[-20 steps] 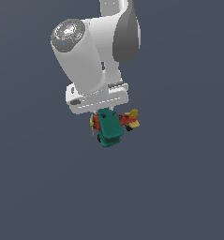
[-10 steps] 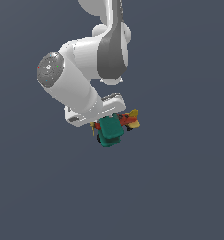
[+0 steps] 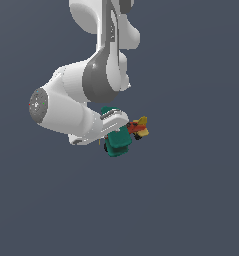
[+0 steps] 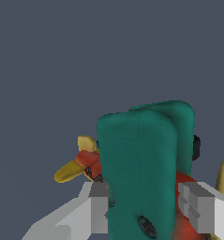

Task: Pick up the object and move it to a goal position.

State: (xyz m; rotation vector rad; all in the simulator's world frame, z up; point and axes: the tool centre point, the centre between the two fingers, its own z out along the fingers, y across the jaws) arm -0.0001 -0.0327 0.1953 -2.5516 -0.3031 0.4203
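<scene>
Background: uniform dark blue-grey field in both views; no table edge, wall or goal marker shows.

Exterior view. Item 1: arm (image 3: 91, 95), white with grey joints, entering from above and folded so the wrist lies toward the exterior view's left. Item 2: gripper (image 3: 116, 131), largely hidden behind its own white housing; the fingertips cannot be made out here. Item 3: biplane (image 3: 119, 141), directly under the gripper, teal wings showing below the housing, red body and yellow tail jutting out to the exterior view's right. Nothing visible beneath it; it still rests where it was.

Wrist view. Item 3 again: biplane (image 4: 141, 168) fills the space between the fingers, broad teal wings standing edge-on, a black wheel at the far wing edge, red body and yellow tail off to one side. Item 2 again: gripper (image 4: 144, 206), one grey pad (image 4: 100, 206) clear of one wing face, the other clear of the opposite side near the red body. State: open around the biplane, not holding it.

Progress, judged: pick-up not done, the toy still unmoved and ungrasped. Remaining: grasp and lift the biplane, then carry to the goal, whose place cannot be told from either view.
</scene>
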